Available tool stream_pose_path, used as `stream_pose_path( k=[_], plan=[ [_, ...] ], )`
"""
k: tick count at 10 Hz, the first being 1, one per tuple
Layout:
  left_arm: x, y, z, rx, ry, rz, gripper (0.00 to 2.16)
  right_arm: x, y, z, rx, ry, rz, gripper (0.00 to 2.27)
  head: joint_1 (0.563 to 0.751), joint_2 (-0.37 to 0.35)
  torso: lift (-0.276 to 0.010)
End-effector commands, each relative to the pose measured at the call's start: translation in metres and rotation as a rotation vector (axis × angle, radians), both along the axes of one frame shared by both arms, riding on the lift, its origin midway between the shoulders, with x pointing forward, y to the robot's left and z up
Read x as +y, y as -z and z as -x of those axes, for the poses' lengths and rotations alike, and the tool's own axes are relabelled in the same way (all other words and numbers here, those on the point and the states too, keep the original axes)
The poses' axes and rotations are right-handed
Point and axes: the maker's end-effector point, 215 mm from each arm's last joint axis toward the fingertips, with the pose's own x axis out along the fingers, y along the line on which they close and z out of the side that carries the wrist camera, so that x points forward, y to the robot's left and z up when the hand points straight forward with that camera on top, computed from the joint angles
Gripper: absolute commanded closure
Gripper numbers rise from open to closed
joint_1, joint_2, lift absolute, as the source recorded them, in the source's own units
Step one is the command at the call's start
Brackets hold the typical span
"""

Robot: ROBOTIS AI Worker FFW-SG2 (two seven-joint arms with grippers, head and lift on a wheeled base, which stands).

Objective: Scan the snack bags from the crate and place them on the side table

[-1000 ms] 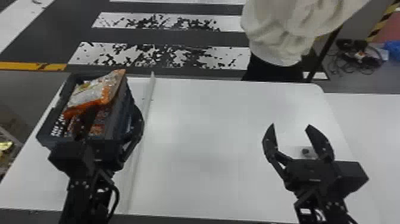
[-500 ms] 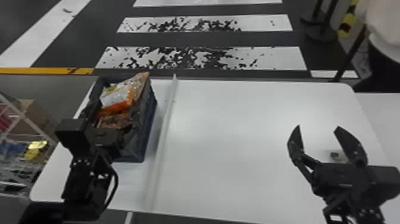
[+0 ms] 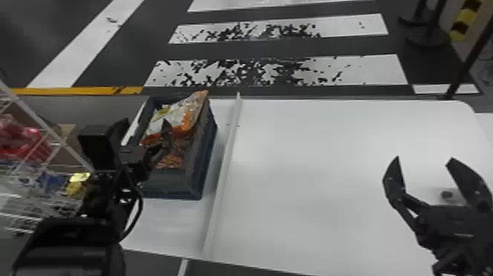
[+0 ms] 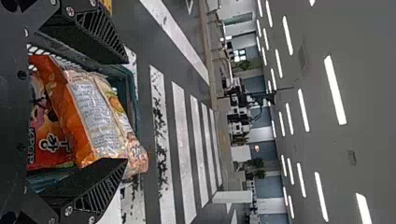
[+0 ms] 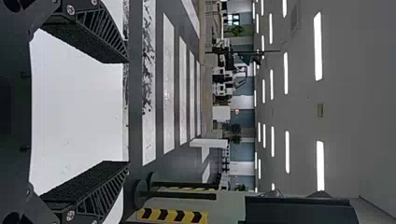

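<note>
1. My black two-fingered left gripper (image 3: pixel 146 123) gapes at eleven o'clock, by the orange-and-white pillow-shaped plastic snack bag (image 3: pixel 183 114) in the blue rectangular plastic crate (image 3: pixel 170 184).
2. I should straddle it evenly, squeeze softly.

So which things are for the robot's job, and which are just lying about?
For the job:
orange-and-white snack bag
crate
left gripper
right gripper

Just there:
white wire rack
yellow-and-black striped thing
white floor stripes

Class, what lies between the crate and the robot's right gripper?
In the head view, a long pale strip runs beside the crate; beyond it, a bare stretch of white tabletop extends toward the right gripper.
</note>
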Motion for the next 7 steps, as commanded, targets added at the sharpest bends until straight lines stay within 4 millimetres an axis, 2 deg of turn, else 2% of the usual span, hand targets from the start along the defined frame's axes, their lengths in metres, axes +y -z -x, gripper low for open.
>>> stream_pose_path(
  k=[1,3,4,6,7],
  plan=[
    [0.018,0.003,-0.011,0.031,-0.022,0.003,0.14,0.000,0.001,0.000,0.003,0.000,0.001,0.11,0.695,0.205,-0.050],
    [0.027,0.014,-0.028,0.072,-0.023,0.022,0.14,0.000,0.001,0.001,0.003,0.000,0.000,0.11,0.695,0.226,-0.050],
    [0.027,0.025,-0.037,0.120,-0.001,0.028,0.14,0.000,0.000,0.001,0.001,0.000,0.000,0.11,0.695,0.229,-0.050],
    [0.029,0.026,-0.051,0.133,0.066,0.044,0.09,0.000,0.000,0.001,0.000,0.000,-0.001,0.11,0.695,0.227,-0.050],
    [0.037,0.027,-0.053,0.145,0.067,0.060,0.04,0.000,0.000,0.001,0.002,0.000,-0.001,0.11,0.695,0.226,-0.050]
  ],
)
